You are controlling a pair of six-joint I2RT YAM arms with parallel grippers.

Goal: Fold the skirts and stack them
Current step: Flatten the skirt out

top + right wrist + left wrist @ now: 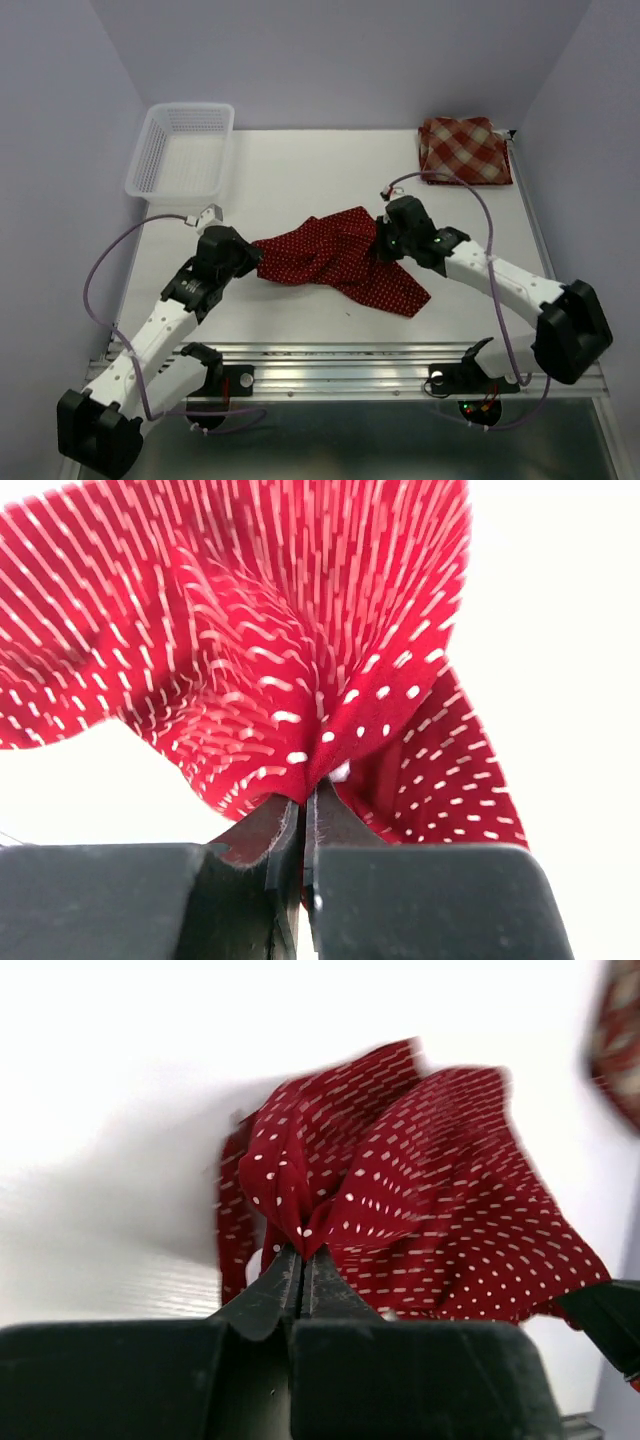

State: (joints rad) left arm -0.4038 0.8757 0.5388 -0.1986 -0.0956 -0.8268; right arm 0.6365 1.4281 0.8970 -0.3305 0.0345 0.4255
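A dark red polka-dot skirt (340, 258) hangs bunched between both grippers over the middle of the table, its lower corner trailing on the table toward the front right. My left gripper (257, 254) is shut on the skirt's left edge (300, 1230). My right gripper (384, 240) is shut on its right edge (310, 780). A folded red-and-tan plaid skirt (464, 150) lies at the back right corner; a sliver of it shows in the left wrist view (615, 1040). A second polka-dot skirt is not in view.
A white plastic mesh basket (183, 150) stands at the back left. The metal rail (340, 362) runs along the table's near edge. Purple cables loop off both arms.
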